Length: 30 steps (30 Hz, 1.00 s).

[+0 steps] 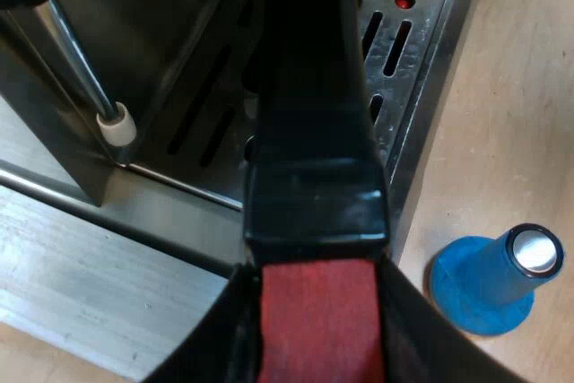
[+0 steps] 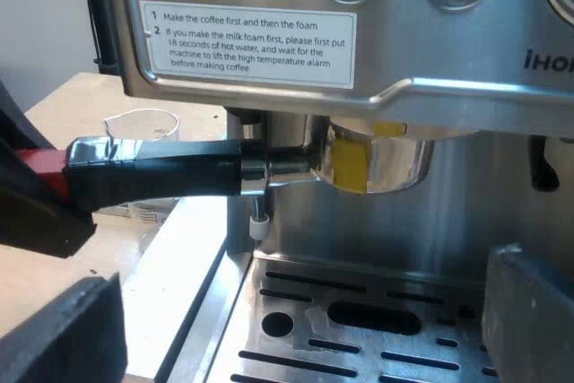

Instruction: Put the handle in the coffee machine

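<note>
Held under espresso machine [image 2: 448,60] front: metal holder [image 2: 372,163], dark handle [image 2: 161,177] level, sideways, red end [image 2: 40,166] outermost.

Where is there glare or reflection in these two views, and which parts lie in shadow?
Left wrist view: strong glare on the drip tray and on the metal top of the blue tamper; the handle looks dark. Right wrist view: soft highlights on the metal holder; shadow beneath the front panel of the espresso machine.

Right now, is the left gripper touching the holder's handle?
Touching. In the left wrist view, the left gripper has a black finger pressed against each side of the red end of the handle, with no gap showing.
</note>
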Each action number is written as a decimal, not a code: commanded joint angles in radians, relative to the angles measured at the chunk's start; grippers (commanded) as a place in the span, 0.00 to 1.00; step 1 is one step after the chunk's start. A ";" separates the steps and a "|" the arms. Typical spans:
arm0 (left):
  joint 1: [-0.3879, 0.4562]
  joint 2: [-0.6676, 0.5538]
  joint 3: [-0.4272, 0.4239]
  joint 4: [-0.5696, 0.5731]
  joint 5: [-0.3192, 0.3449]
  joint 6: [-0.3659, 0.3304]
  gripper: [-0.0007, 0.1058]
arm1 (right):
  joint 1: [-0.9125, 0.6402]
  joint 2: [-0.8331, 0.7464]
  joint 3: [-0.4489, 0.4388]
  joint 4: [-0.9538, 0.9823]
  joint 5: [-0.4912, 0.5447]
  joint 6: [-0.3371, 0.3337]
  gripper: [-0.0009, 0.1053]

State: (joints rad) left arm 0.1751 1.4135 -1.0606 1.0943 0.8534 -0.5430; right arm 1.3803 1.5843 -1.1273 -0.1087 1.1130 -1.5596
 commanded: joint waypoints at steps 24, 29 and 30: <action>-0.047 -0.036 -0.016 -0.066 0.168 -0.097 0.01 | -0.004 -0.001 -0.008 -0.006 0.013 -0.014 0.78; -0.047 -0.082 -0.016 -0.058 0.191 -0.072 0.01 | -0.027 0.015 -0.008 -0.006 0.112 -0.014 0.78; -0.047 -0.081 -0.016 -0.055 0.197 -0.072 0.01 | -0.027 0.015 -0.008 -0.006 0.112 -0.014 0.78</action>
State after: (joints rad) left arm 0.1310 1.3762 -1.0530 1.0379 0.8487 -0.6391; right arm 1.3601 1.5977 -1.1288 -0.1110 1.1943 -1.5585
